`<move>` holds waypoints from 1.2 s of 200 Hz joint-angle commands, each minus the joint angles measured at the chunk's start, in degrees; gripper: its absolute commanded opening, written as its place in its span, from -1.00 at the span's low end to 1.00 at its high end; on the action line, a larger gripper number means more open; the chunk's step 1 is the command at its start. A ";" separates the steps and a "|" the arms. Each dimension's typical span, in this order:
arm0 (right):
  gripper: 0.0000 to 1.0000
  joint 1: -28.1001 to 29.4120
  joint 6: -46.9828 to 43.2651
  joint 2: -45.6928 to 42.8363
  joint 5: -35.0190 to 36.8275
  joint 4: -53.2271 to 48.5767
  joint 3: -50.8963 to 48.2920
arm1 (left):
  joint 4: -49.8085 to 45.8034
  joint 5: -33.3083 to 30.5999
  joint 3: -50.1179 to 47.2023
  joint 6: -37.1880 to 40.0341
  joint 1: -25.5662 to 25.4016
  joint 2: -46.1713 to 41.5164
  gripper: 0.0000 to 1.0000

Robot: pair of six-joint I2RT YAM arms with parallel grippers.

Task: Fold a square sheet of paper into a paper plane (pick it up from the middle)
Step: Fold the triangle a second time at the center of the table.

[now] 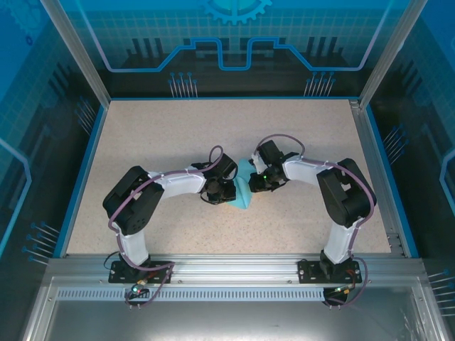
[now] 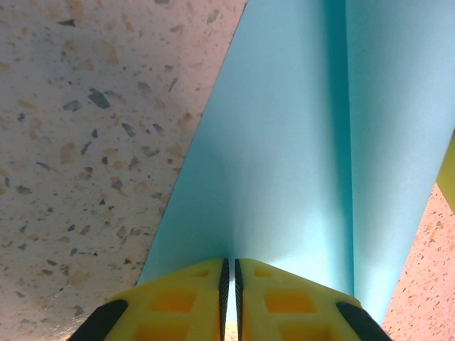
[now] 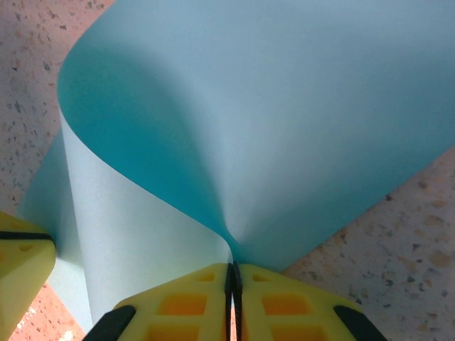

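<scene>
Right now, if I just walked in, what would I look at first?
The light-blue paper stands out, bright in the middle of the speckled table. The left gripper and the right gripper each pinch an edge of it, nearly shut. Near the right gripper the paper curls up in a big loop.

This was a robotics lab cell rather than a home or a shop. A speckled table [image 1: 178, 135] with blue trim [image 1: 81, 174] sat inside an enclosure of aluminium posts [image 1: 75, 50] and clear blue-tinted panels [image 1: 234, 42], which were printed with a gear emblem [image 1: 238, 8] and circuit-like lines. Along the table's near edge ran a slotted aluminium rail [image 1: 227, 266]. The left arm [image 1: 153, 195] and right arm [image 1: 334, 192] were bolted there side by side, with cables [image 1: 146, 284] trailing from their bases.
</scene>
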 commanded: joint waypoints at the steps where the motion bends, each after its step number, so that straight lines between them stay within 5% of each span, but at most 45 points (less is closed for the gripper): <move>1: -0.76 0.90 -0.69 1.02 0.15 -0.85 1.17 | -0.93 1.10 -1.27 0.81 0.00 -0.92 -0.69; 104: -0.76 0.92 -1.39 2.49 2.11 -2.17 0.76 | 0.79 1.06 -1.15 0.47 0.49 -6.60 -0.76; 133: -0.77 0.84 -1.30 2.65 2.13 -1.91 0.40 | 12.03 9.09 -4.46 -3.16 3.29 -8.85 -1.00; 174: -0.77 0.77 -1.13 3.01 2.21 -1.74 0.45 | 28.18 19.64 -6.44 -9.57 6.15 -3.89 -1.00; 240: -0.77 0.84 -0.95 3.30 2.30 -1.86 0.15 | 33.44 21.52 -5.86 -11.61 6.26 1.67 -1.00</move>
